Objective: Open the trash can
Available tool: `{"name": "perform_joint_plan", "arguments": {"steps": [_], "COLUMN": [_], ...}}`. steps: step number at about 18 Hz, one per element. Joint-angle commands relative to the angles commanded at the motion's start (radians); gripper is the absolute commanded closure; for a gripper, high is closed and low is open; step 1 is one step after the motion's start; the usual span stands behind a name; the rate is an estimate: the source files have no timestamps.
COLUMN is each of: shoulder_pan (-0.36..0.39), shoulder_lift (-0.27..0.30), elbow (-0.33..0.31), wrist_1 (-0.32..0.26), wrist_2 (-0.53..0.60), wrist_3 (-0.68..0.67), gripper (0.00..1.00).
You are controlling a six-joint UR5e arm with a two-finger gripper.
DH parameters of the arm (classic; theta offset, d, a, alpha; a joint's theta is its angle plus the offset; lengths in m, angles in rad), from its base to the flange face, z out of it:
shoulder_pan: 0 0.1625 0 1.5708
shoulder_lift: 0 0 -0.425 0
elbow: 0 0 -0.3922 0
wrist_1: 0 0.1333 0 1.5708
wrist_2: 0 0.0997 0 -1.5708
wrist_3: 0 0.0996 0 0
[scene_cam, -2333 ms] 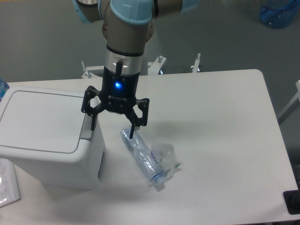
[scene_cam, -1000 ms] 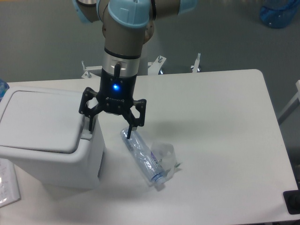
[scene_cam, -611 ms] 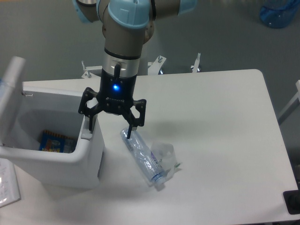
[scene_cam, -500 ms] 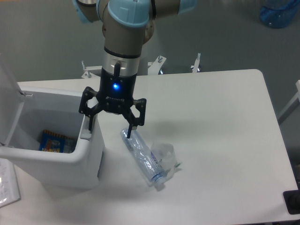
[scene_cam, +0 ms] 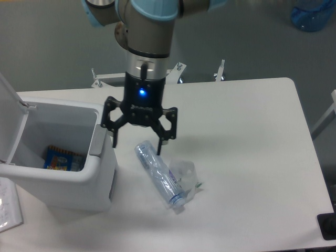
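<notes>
The white trash can [scene_cam: 100, 178] stands at the table's left with its lid [scene_cam: 9, 113] swung up at the far left. Its inside is exposed, and a blue packet [scene_cam: 59, 158] lies at the bottom. The grey push tab [scene_cam: 98, 139] sits on its right rim. My gripper [scene_cam: 137, 145] hangs open just right of that rim, fingers spread and empty, left fingertip [scene_cam: 115, 143] beside the tab, right fingertip [scene_cam: 159, 150] above a crushed clear plastic bottle [scene_cam: 160, 175].
The bottle lies on the white table [scene_cam: 247, 157] with a crumpled clear wrapper [scene_cam: 186, 173] beside it. A paper sheet [scene_cam: 8, 207] shows at the bottom left corner. Metal clamps [scene_cam: 220, 71] stand along the back edge. A blue container [scene_cam: 312, 13] sits at top right.
The trash can's lid sprang from closed to fully open. My gripper then shifted right, away from the push tab, staying open.
</notes>
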State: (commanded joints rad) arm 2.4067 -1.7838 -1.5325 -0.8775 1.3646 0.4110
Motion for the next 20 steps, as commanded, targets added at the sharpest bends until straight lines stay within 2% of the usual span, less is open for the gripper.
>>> {"name": "perform_joint_plan", "arguments": {"steps": [3,7,9,11,14,17,20], "shoulder_pan": [0.04,0.135,0.163,0.167,0.164,0.164,0.164], "shoulder_lift": [-0.081,-0.206,-0.244,-0.293,-0.313,-0.315,-0.312], "elbow": [0.055,0.132,0.172,0.177,0.173,0.176,0.18], "wrist_1": [0.0,0.0,-0.009,-0.017,-0.034,-0.11,-0.136], "wrist_2": [0.102,0.113,0.111,0.122,0.215,0.249,0.274], "wrist_3": [0.078,0.141,0.162,0.251,0.403,0.573,0.652], "gripper": [0.0,0.0,0.0,0.0,0.0,0.0,0.0]}}
